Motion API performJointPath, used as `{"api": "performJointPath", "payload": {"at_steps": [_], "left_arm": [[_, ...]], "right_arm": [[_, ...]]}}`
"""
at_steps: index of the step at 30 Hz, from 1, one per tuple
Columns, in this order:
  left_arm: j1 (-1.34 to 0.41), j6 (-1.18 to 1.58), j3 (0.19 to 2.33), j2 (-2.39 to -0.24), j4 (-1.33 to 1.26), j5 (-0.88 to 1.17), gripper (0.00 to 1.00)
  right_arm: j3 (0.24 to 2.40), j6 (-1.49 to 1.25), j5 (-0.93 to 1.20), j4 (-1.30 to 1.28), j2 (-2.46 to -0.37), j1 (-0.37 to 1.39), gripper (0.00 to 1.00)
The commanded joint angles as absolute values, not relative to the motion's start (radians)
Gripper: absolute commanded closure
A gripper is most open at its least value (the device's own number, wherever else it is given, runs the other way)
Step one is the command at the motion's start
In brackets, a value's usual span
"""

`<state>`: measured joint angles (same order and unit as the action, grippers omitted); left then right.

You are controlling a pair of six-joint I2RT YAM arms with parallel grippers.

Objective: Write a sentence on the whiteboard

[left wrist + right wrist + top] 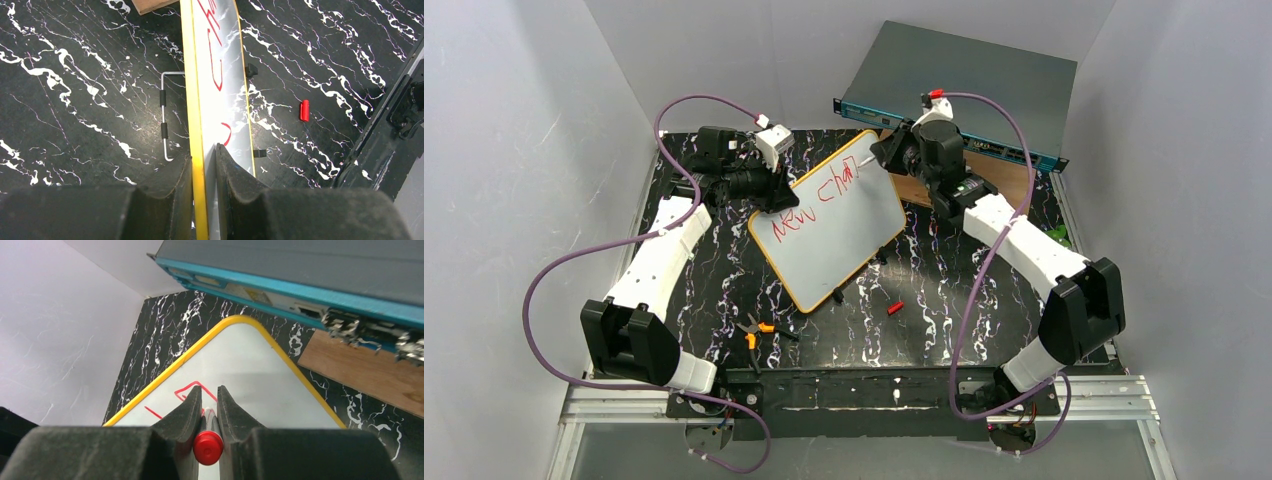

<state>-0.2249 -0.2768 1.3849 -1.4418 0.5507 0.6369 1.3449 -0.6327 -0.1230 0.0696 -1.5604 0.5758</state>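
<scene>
Left hand (pixel 204 154) clamps the whiteboard (pixel 220 90) edge-on; right hand (pixel 210 391) clenches a marker (pixel 208 447) over it.

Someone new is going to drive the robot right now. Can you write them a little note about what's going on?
Left claw: shut on the edge of the whiteboard, steadying it.
Right claw: shut on the red marker, tip at the board's far end.
Done: the sentence reads roughly "New Chan" in red.
Left: write the rest of the words.
The cap lies loose on the table beside the board.
</scene>
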Motion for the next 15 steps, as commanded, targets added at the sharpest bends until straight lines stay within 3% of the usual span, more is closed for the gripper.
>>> {"api": "performJointPath", "payload": {"at_steps": [1,15], "left_arm": [[-0.233,-0.357,1.393,-1.412,0.564,0.606,1.0],[-0.232,-0.358,1.395,-1.417,0.56,0.608,1.0]], "right_arm": [[1.38,-0.637,-0.142,0.129,-1.539,0.548,0.99],[1.469,-0.638,-0.134,0.123,-1.602,0.528,0.99]]}}
